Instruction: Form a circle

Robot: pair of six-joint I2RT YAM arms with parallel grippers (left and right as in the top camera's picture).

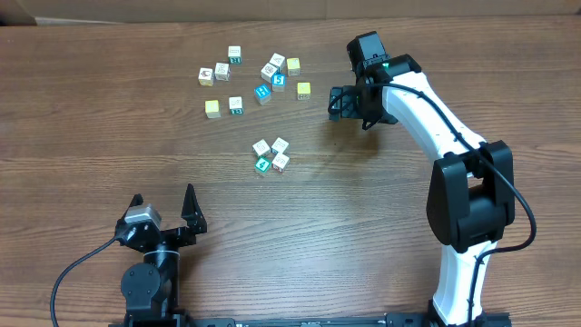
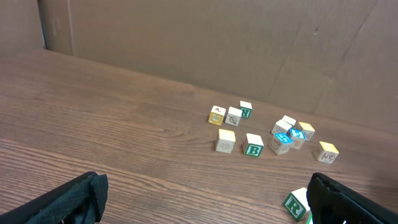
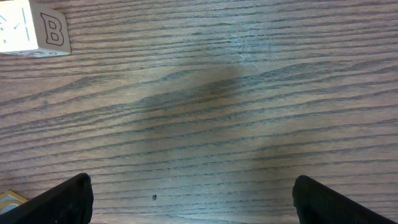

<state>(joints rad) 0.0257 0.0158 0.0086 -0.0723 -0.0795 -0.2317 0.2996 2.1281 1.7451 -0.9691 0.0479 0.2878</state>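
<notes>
Dark finger pads fill the bottom corners of our right wrist view, set far apart over bare wood grain. A cube lettered B sits at 10 o'clock in that view. From overhead we see the right gripper spread wide and holding nothing, at 2 o'clock from the circle. The circle is a tight cluster of four letter cubes near the middle of the table, three white-faced, with the teal-faced cube at its 7 o'clock. A loose scatter of cubes, some yellow, lies apart from it toward 12 o'clock. Our left gripper stands well apart at 8 o'clock from the circle, its jaws likewise spread and empty. In its wrist view a green R cube shows at 5 o'clock, beside one finger.
</notes>
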